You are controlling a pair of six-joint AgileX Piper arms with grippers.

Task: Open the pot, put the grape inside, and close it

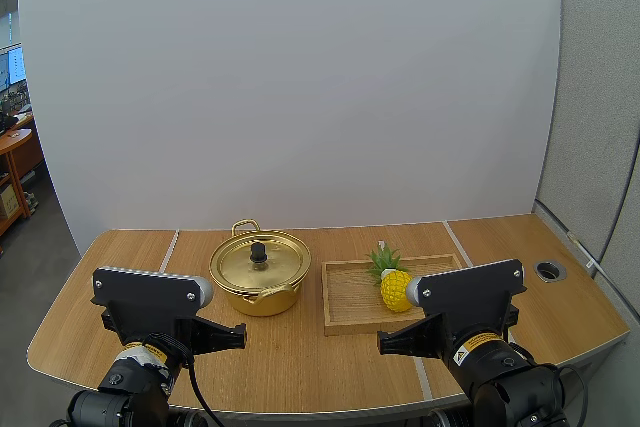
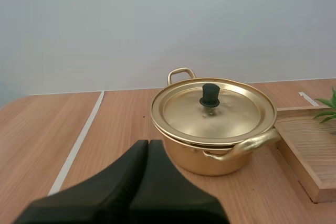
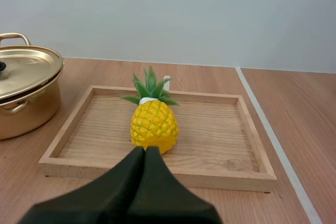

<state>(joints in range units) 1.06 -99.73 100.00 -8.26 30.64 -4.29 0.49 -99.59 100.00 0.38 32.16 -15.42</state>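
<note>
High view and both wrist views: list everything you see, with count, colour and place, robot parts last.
pot: one, gold, on the table left of the tray
lid: one, gold with a black knob, on the pot
pineapple: one, yellow with green leaves, in the tray
wooden tray: one, light wood, right of the pot
table: one, brown wood
left gripper: one, black, jaws shut, in front of the pot
right gripper: one, black, jaws shut, in front of the tray
</note>
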